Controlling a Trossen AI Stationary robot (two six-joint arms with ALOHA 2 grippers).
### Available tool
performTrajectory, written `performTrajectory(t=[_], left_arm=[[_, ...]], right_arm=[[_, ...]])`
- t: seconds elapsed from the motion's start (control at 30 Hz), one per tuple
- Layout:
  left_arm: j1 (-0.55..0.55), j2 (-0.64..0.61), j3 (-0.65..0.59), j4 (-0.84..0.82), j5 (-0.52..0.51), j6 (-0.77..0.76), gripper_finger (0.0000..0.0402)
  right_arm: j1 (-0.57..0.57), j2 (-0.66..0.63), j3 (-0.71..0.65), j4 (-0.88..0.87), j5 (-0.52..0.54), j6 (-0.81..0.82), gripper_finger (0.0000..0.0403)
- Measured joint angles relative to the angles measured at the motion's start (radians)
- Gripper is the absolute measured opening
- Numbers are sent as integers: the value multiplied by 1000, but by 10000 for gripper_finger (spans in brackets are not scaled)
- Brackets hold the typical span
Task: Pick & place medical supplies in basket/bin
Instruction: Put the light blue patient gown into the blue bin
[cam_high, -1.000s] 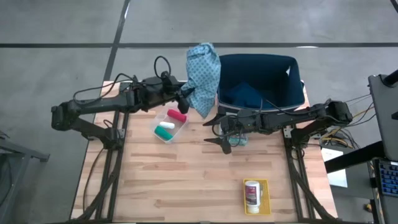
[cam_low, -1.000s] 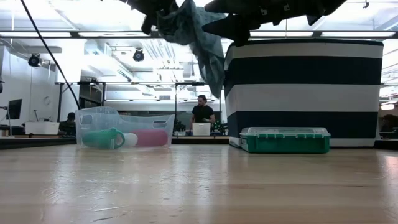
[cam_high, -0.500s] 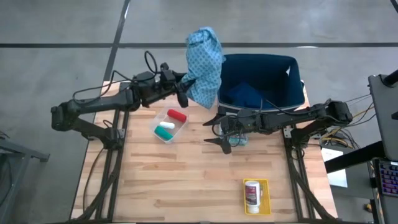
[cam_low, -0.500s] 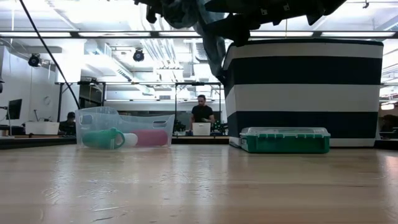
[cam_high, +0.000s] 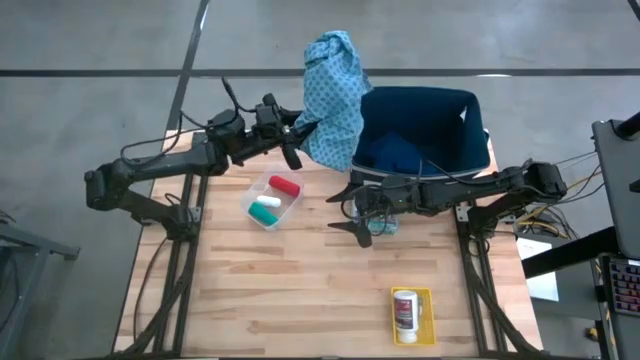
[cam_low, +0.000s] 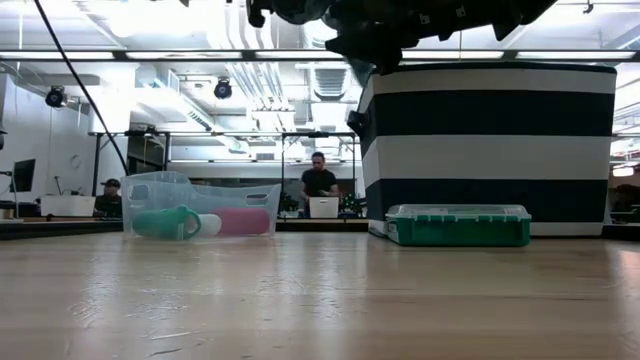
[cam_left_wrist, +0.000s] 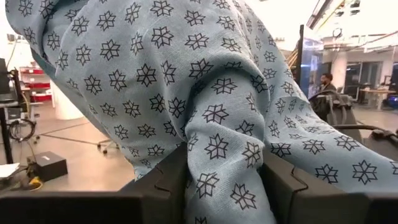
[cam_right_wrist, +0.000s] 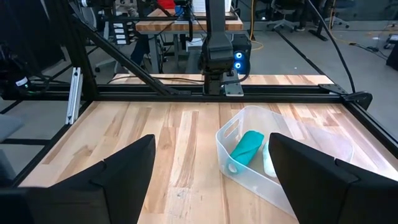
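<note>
Clearly soft and light, the light-blue patterned cloth (cam_high: 333, 98) drapes limply from the left pincer (cam_high: 296, 140), clenched on a bunched fold at the striped basket's (cam_high: 478, 112) nine o'clock, while the right pincer (cam_high: 345, 208) hangs released.

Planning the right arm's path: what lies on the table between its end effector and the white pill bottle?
Bare wood in the high view, between right end effector and white pill bottle.
</note>
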Motion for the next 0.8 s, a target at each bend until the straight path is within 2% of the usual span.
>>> performTrajectory(t=[0.43,0.7,0.8], left_arm=[[17,83,-1,169,5,0,136],[31,142,-1,272,111,30,136],[35,172,-1,297,121,31,136]], right_arm=[[0,0,0,0,0,0,322],[0,0,0,0,0,0,316],[0,0,0,0,0,1,312]])
